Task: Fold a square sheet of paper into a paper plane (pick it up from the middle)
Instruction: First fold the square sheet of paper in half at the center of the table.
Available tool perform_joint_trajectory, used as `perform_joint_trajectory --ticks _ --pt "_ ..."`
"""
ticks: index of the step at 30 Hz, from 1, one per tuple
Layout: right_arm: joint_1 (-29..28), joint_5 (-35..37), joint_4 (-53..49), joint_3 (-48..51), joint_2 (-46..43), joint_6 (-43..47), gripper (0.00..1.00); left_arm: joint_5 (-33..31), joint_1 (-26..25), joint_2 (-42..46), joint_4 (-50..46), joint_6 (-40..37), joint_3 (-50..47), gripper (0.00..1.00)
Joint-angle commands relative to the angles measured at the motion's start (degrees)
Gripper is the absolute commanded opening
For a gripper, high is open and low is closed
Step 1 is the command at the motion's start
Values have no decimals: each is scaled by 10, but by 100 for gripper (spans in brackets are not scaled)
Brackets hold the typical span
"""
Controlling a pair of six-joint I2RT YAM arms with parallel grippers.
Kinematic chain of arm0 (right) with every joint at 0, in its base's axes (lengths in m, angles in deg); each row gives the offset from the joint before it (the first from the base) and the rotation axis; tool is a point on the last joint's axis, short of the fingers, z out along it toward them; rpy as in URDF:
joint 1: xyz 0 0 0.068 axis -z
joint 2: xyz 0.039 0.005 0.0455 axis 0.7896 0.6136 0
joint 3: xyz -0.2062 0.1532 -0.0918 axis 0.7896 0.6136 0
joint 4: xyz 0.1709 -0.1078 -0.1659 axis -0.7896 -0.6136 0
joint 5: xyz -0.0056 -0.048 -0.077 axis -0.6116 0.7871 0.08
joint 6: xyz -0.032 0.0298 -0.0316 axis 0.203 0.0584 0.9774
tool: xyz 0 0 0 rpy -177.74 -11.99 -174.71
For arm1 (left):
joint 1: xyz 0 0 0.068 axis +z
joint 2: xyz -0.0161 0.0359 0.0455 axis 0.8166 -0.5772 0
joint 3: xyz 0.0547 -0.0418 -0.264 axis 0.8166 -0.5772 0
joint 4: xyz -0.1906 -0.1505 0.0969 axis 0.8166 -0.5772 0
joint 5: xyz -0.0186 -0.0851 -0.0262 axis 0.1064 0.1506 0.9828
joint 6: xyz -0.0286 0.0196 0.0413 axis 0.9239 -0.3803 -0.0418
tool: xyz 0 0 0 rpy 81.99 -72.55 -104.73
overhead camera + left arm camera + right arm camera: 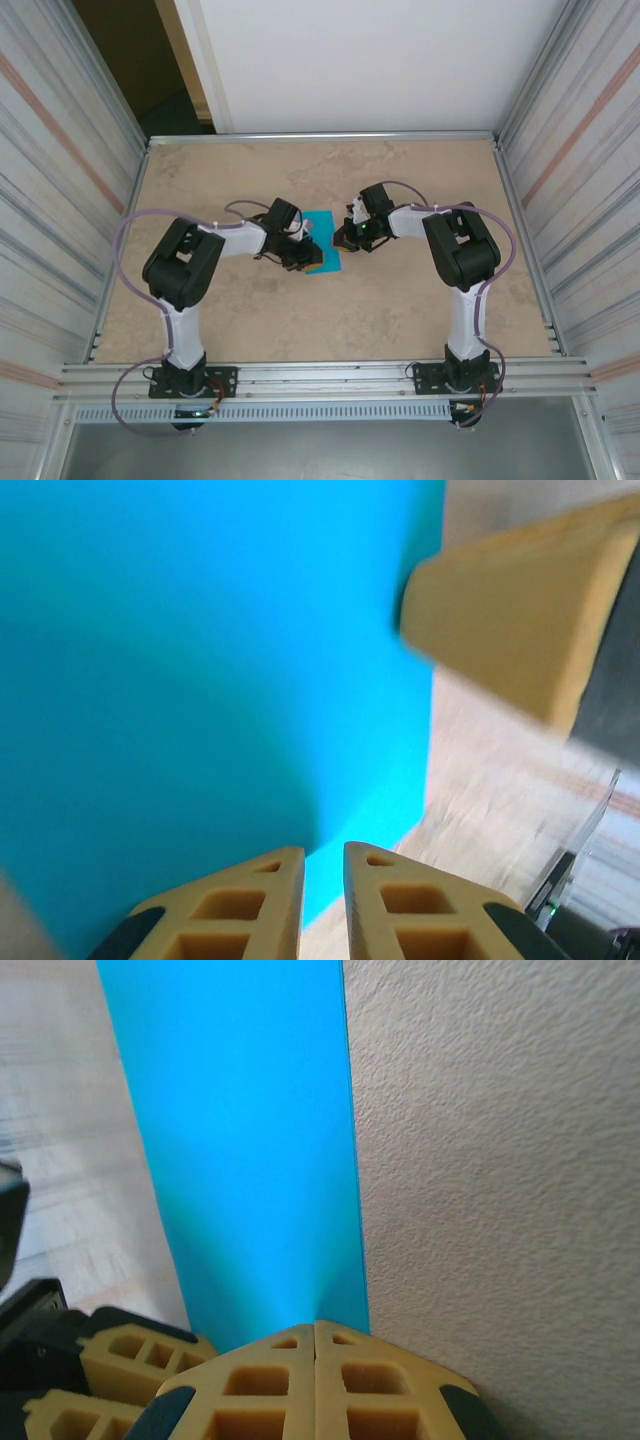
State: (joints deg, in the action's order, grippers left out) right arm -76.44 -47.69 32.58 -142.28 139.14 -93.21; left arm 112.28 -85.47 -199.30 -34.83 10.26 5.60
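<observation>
Two grippers at teal sheet (325, 240): left gripper (323, 852) nearly closed, right gripper (315, 1325) tight; overhead, bridges both; at wrists, runs behind jaws.

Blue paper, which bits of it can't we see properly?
Top view: the thin teal paper sheet is tiny; the left gripper and right gripper cover its sides.
Left wrist view: blurred, cut off by the picture's edges.
Right wrist view: its near end hides behind the shut yellow fingers.
</observation>
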Motion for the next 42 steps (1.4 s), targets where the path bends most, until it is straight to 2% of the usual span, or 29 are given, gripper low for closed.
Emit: perform_joint_trajectory --ticks 1,8,12,15,19,22,25,28,35,42 --pt "21 244 -154 81 113 -4 0 -38 6 38 -89 -26 -74 20" --pt "21 238 -151 81 109 -6 0 -19 41 117 -52 -5 -172 20" --pt "8 216 -145 84 82 -14 0 -13 45 164 -34 1 -149 20" --pt "-14 214 -146 84 56 -29 0 -13 43 188 21 22 -139 21" --pt "-28 219 -142 76 55 -53 0 -32 36 153 73 29 -101 21" --pt "-29 225 -128 76 59 -65 0 -56 26 99 62 18 -52 20" --pt "-28 235 -120 76 63 -70 0 -43 21 41 55 7 -8 20" --pt "-29 242 -115 78 64 -71 0 -32 15 21 42 -4 7 20" --pt "-28 253 -115 87 57 -64 0 -46 16 26 -17 -50 -39 20" --pt "-31 242 -112 97 13 -63 0 -63 37 105 -39 -56 -131 20"
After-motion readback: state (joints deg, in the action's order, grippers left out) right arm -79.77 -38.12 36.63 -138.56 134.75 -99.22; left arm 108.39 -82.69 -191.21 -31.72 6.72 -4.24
